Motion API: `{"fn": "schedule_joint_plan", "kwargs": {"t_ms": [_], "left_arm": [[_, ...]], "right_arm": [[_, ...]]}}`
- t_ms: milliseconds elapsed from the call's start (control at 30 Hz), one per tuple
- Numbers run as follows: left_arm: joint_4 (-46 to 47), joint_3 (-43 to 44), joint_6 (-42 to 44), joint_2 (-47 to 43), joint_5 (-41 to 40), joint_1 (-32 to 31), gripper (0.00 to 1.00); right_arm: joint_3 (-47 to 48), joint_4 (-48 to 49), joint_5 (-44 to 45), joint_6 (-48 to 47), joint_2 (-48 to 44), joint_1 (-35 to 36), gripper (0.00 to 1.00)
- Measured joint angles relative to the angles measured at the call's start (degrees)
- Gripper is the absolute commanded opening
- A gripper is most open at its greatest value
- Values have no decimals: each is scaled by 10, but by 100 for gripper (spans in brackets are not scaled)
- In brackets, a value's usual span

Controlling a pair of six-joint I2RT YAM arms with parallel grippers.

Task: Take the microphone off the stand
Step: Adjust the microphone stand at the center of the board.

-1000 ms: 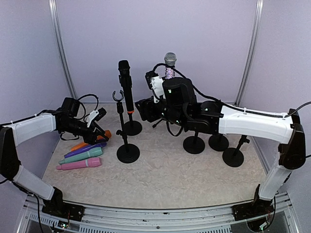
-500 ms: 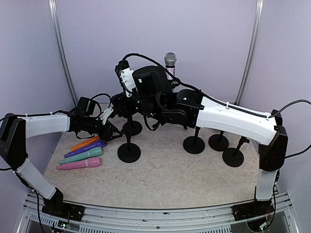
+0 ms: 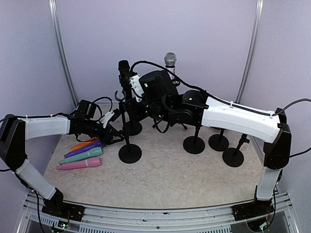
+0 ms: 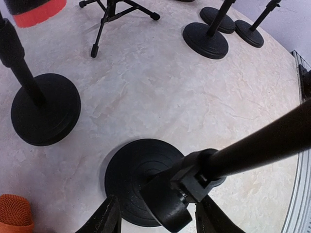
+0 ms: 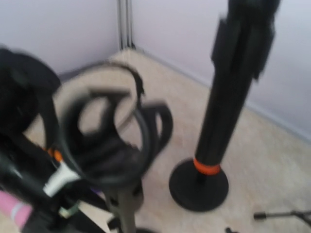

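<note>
The left gripper [image 4: 160, 217] has its fingers a little apart, one on each side of the black round-foot stand [image 4: 136, 174]. Behind it, the tall black microphone with an orange ring [image 3: 124, 73] sits upright in its own stand [image 3: 132, 128]. The right gripper [image 3: 130, 104] is beside it; I cannot tell how wide it is.

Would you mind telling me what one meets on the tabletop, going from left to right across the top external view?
pile of loose microphones → front stand base → middle stand base → back-right stand base → rightmost stand base
</note>
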Motion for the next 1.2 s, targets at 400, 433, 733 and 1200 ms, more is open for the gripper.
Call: {"fn": "schedule_joint_plan", "kwargs": {"t_ms": [400, 433, 733, 1200], "left_arm": [[-11, 0, 12, -16, 60, -5, 50], [-14, 0, 13, -19, 63, -6, 50], [-43, -11, 34, -49, 68, -9, 50], [-103, -31, 90, -90, 100, -11, 50]], "right_arm": [[-59, -2, -35, 40, -24, -17, 62], [-59, 1, -41, 41, -24, -19, 62], [-1, 21, -91, 43, 26, -39, 58], [-8, 51, -151, 18, 39, -57, 45]]}}
